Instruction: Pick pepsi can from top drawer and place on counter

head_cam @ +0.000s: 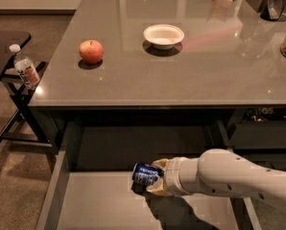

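The pepsi can (144, 173) is dark blue and lies on its side on the light grey bottom of the open top drawer (100, 207). My gripper (152, 176) reaches in from the right on a white arm and its fingers are shut on the can's right end. The counter (181, 66) is the glossy grey-brown top above the drawer.
A red apple (91, 51) and a white bowl (163, 35) stand on the counter. Containers sit at its far right and back edge. A clear plastic bottle (25, 69) stands at a dark side table on the left. The drawer's dark back wall runs behind the can.
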